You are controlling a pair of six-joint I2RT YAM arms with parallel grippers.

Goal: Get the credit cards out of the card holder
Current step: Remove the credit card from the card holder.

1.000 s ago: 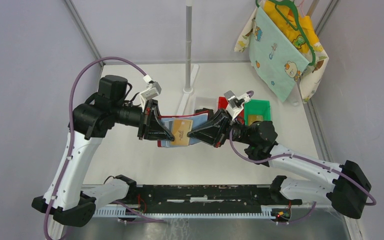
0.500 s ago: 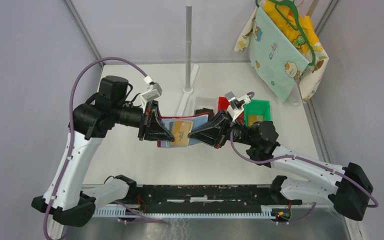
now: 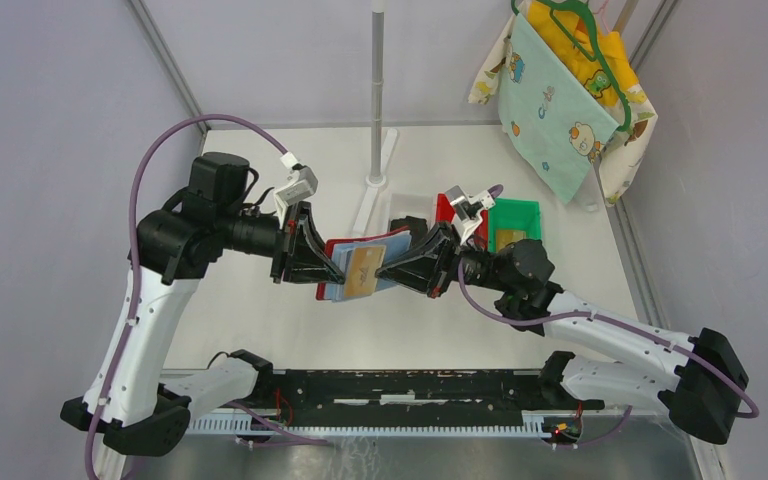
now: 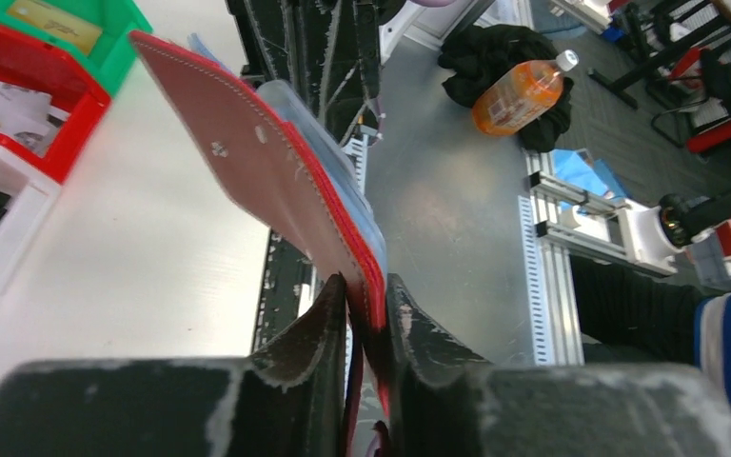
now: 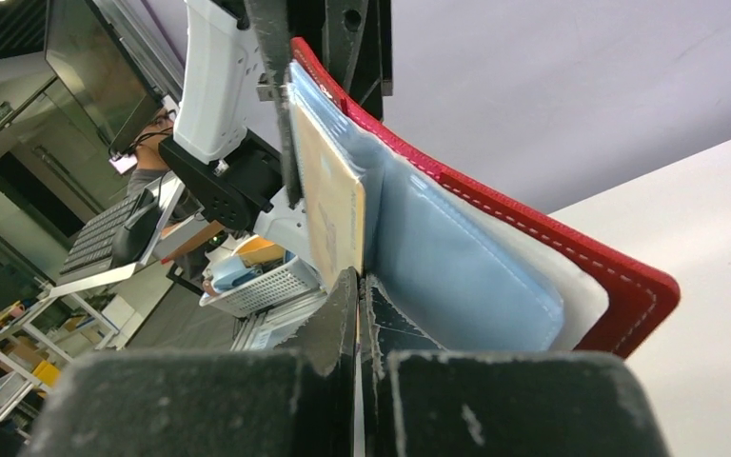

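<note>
The red card holder (image 3: pixel 365 243) hangs open in the air between both arms, over the middle of the table. My left gripper (image 3: pixel 331 270) is shut on its left edge; in the left wrist view the red holder (image 4: pixel 247 162) runs between the fingers of the left gripper (image 4: pixel 366 297). A tan credit card (image 3: pixel 362 270) sticks out of the holder's grey-blue pockets (image 5: pixel 447 267). My right gripper (image 3: pixel 381 270) is shut on that card's right edge. In the right wrist view the tan card (image 5: pixel 328 205) stands edge-on in the right gripper (image 5: pixel 359 284), beside the red cover (image 5: pixel 581 262).
Behind the grippers stand a red bin (image 3: pixel 446 206), a green bin (image 3: pixel 515 215) with a tan card in it, and a white tray (image 3: pixel 400 203). A pole on a base (image 3: pixel 376 110) rises at the back. Patterned cloths (image 3: pixel 560 90) hang at the back right.
The holder has tilted slightly. The left gripper has drawn slightly left. The right gripper still pinches the tan card.
</note>
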